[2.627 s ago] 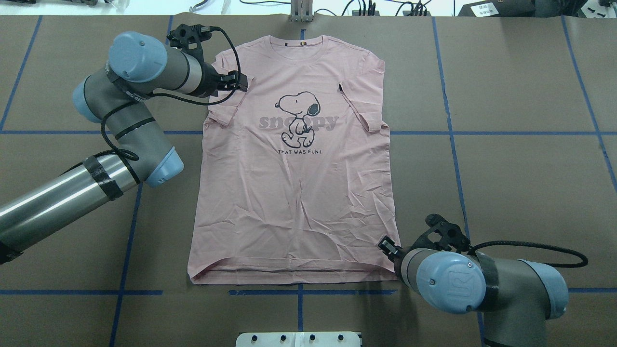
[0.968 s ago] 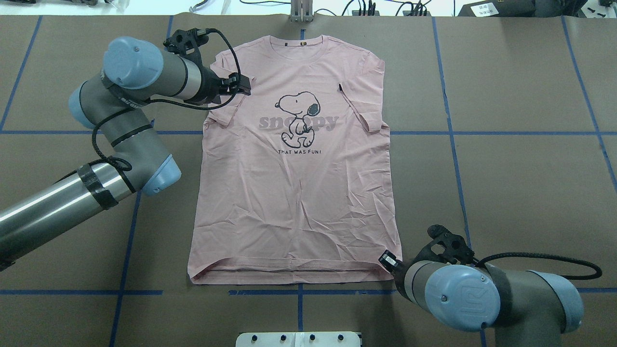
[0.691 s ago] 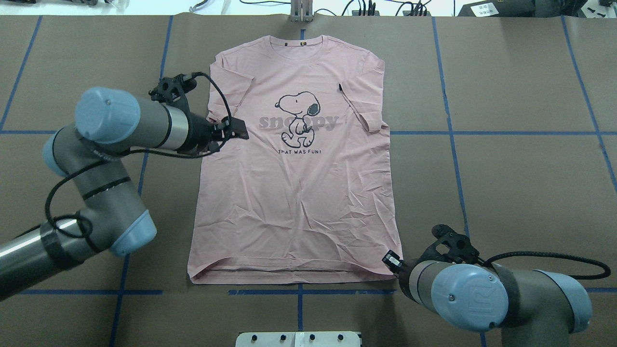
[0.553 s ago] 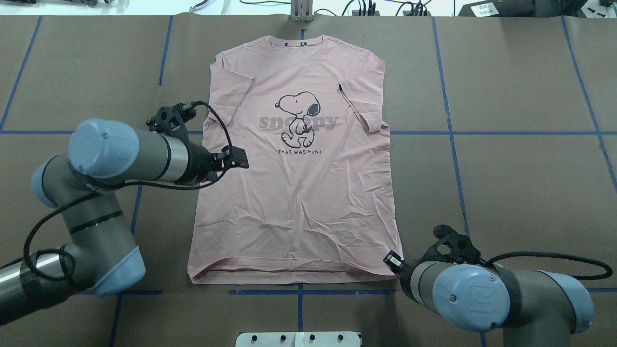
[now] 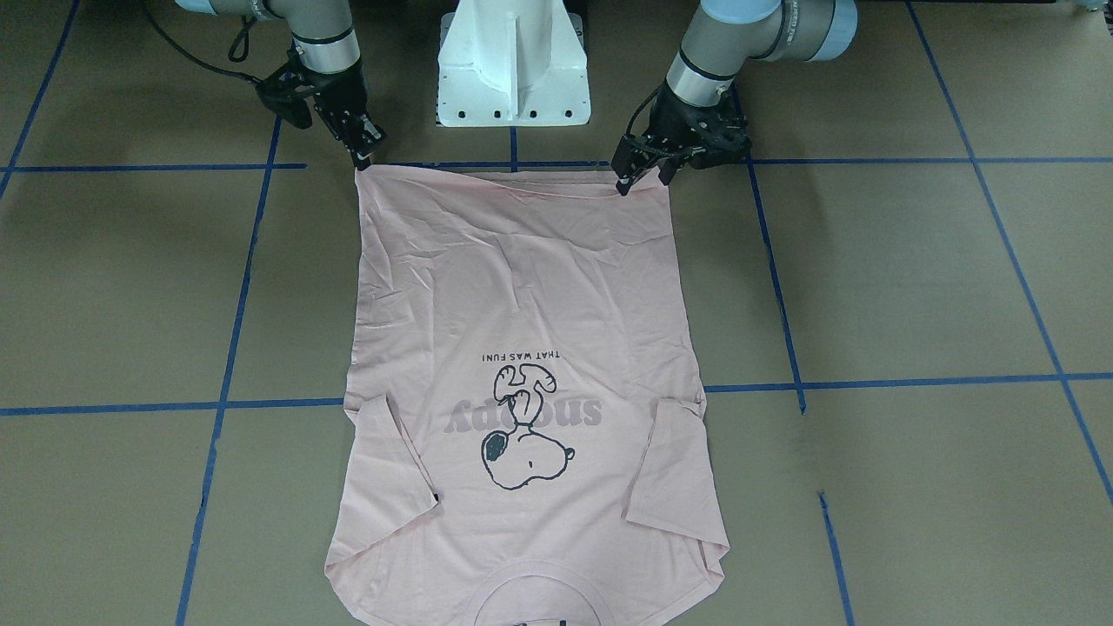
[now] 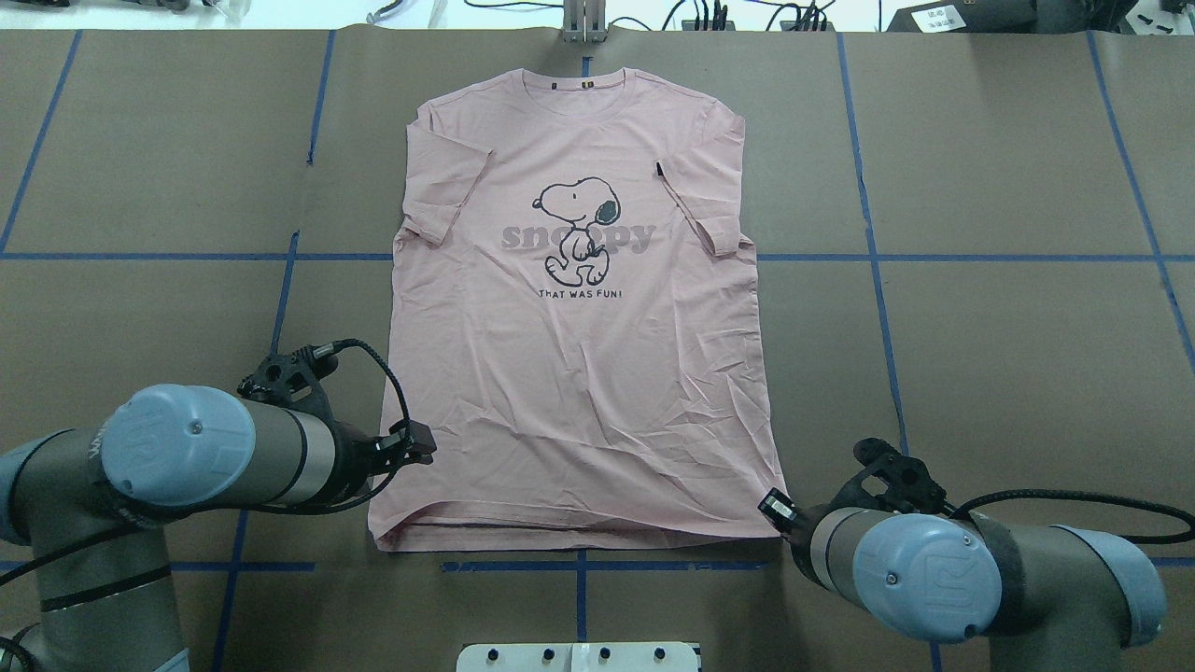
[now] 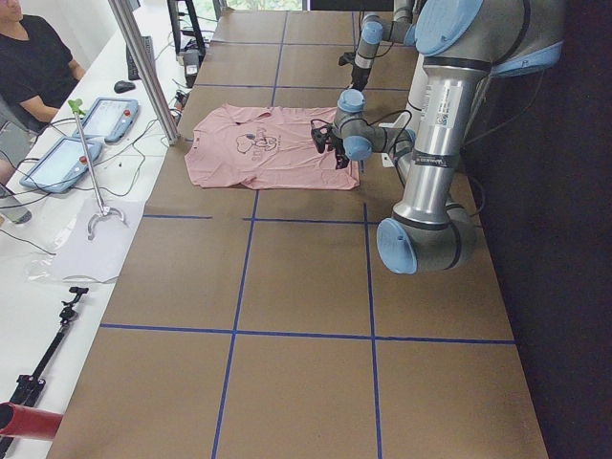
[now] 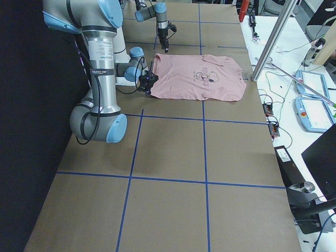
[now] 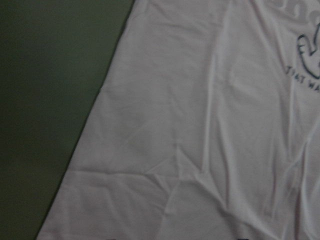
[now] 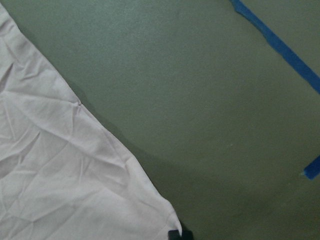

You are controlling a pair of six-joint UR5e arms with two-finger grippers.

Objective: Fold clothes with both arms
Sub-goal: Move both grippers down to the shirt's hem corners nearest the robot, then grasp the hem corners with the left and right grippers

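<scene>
The left gripper (image 5: 642, 176) is hovering, jaws spread, at one hem corner of the T-shirt (image 5: 522, 287). The right gripper (image 5: 360, 156) is sitting at the other; its jaws are shut.

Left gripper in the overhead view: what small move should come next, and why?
Probably lower the left gripper onto the T-shirt's hem corner beneath it and shut it. Its fingers look spread over that corner, the right gripper sits at the opposite hem corner, and the shirt lies flat with sleeves folded in, so both corners likely need gripping before any lift.
</scene>
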